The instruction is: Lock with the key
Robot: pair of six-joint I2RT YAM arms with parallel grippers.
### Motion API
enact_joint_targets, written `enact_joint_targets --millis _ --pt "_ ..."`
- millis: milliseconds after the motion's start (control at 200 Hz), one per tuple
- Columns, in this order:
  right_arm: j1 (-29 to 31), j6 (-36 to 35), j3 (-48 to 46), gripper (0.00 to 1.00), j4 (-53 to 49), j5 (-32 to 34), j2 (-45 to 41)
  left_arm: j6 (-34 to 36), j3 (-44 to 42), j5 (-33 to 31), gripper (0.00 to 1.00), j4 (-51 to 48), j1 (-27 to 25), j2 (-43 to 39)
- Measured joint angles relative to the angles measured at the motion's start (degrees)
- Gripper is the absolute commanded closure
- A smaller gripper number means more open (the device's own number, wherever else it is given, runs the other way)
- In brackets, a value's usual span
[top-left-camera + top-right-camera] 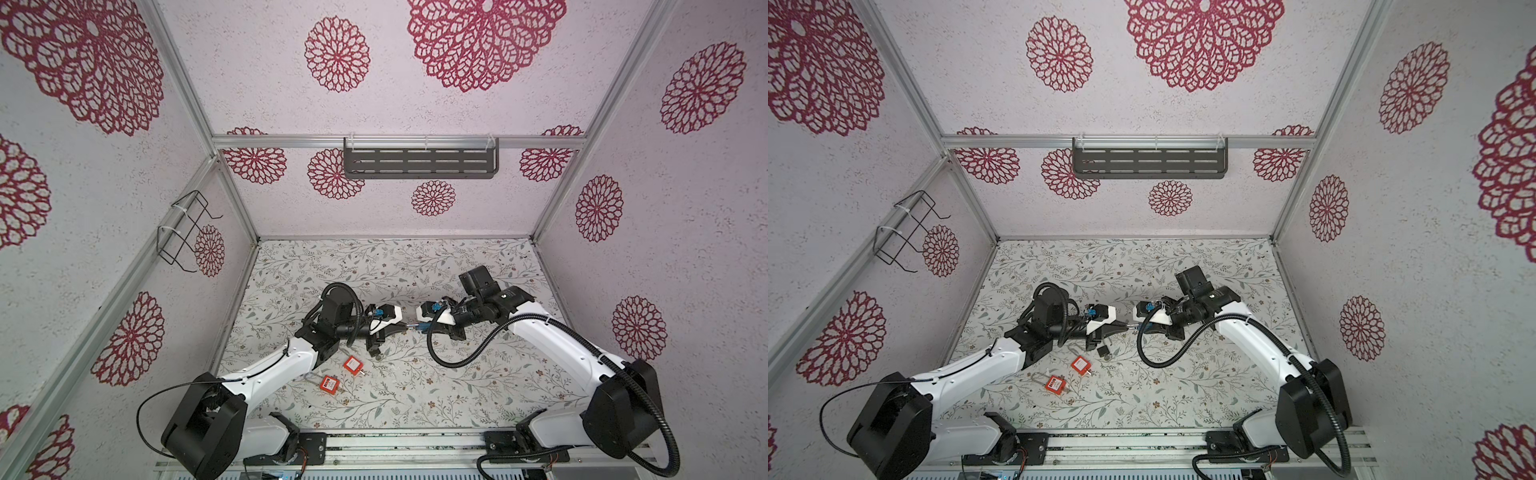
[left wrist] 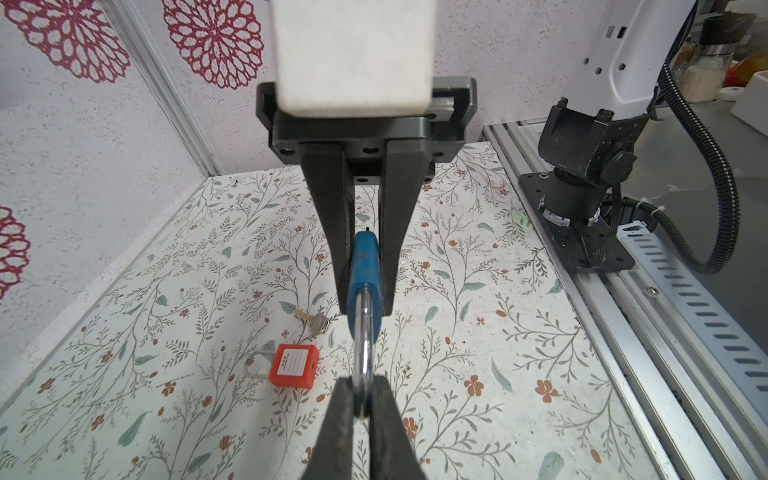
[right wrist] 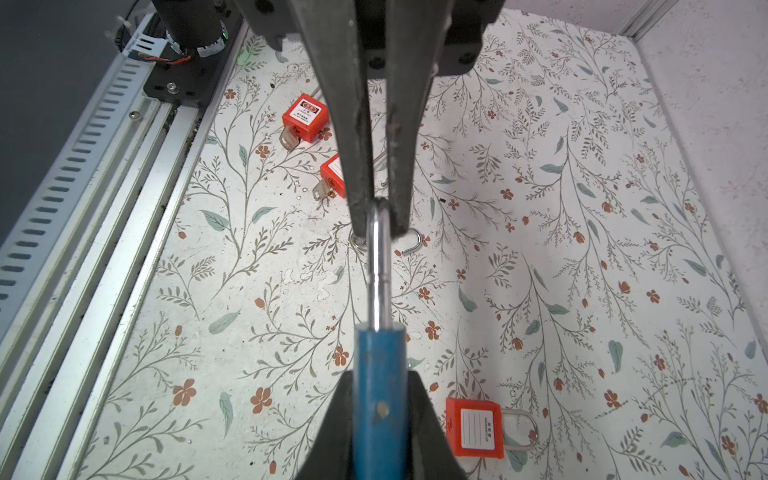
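A blue padlock [image 1: 420, 328] [image 1: 1137, 327] hangs in mid-air over the middle of the table, held between both grippers. My right gripper [image 3: 380, 395] [image 1: 425, 328] is shut on the blue body [image 3: 380, 365] [image 2: 365, 270]. My left gripper [image 2: 364, 392] [image 1: 405, 326] is shut on the tip of the silver shackle [image 2: 363, 353] [image 3: 380, 266], which stands drawn out of the body. A loose silver key [image 2: 314, 322] lies on the table below the grippers. In the right wrist view it is mostly hidden behind a finger.
Two red padlocks [image 1: 352, 365] [image 1: 329, 383] with keys in them [image 3: 286, 137] [image 3: 320, 189] lie front left of the grippers. A third red padlock [image 3: 476, 428] [image 2: 294, 365] lies under the right gripper. A grey shelf [image 1: 419, 164] and a wire basket [image 1: 183, 232] hang on the walls.
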Motion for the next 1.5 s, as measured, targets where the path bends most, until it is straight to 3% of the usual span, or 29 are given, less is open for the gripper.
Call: enact_joint_targets --millis 1501 --pt "-1.6 0.1 3.1 1.0 -2.6 1.5 3.5 -1.9 7.3 -0.8 1.0 -5.1 -0.9 11.1"
